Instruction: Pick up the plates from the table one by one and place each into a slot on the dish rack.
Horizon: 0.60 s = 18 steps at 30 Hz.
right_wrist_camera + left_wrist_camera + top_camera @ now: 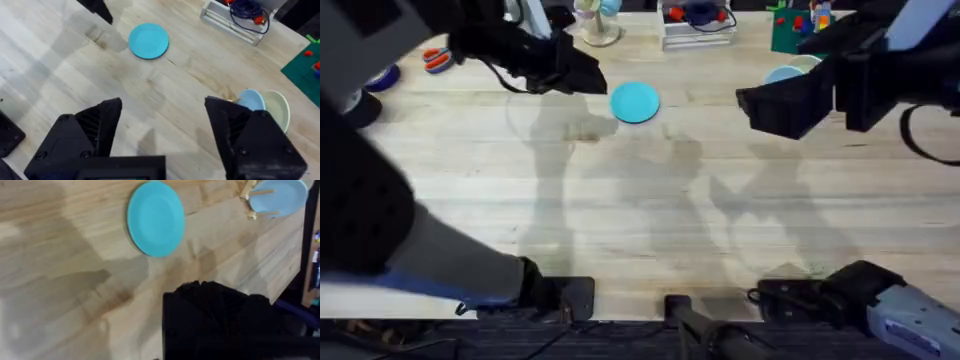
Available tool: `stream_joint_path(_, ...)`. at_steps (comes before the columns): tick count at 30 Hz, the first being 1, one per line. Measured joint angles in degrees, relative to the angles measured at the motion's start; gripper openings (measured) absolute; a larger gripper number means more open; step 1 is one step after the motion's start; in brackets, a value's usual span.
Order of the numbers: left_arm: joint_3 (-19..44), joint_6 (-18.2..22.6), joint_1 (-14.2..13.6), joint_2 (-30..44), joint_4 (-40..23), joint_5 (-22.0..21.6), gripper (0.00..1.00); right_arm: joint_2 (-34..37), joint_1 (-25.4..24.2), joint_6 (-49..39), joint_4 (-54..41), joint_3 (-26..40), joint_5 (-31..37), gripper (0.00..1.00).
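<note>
Lying flat on worktop (pixel 650 220), just beyond left claw (pixel 588 78): teal plate (pixel 636 102). Likely light, stiff, slick plastic; best pinched at rim. Pale blue plate (pixel 249 99) upright in dish rack (pixel 248 200). Right claw (pixel 162 117) apart, empty. Left claw state: shut.

I see soft grey shadows on the light wood. At the far edge sits a white tray (pixel 697 27) with a blue cord inside, a green mat (pixel 798 28) with little toys, and orange-handled scissors.
</note>
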Motion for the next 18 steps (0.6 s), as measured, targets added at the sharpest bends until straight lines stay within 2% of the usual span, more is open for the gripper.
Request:
stream_joint_path(7,0.00,-1.99,-0.70,8.90,7.28,2.37,0.040,0.00,0.00,0.00,0.00,0.00,0.00,0.995)
stream_joint_path(18,0.00,-5.60,-1.92,17.50,18.72,3.03,0.039,0.00,0.00,0.00,0.00,0.00,0.00,0.995)
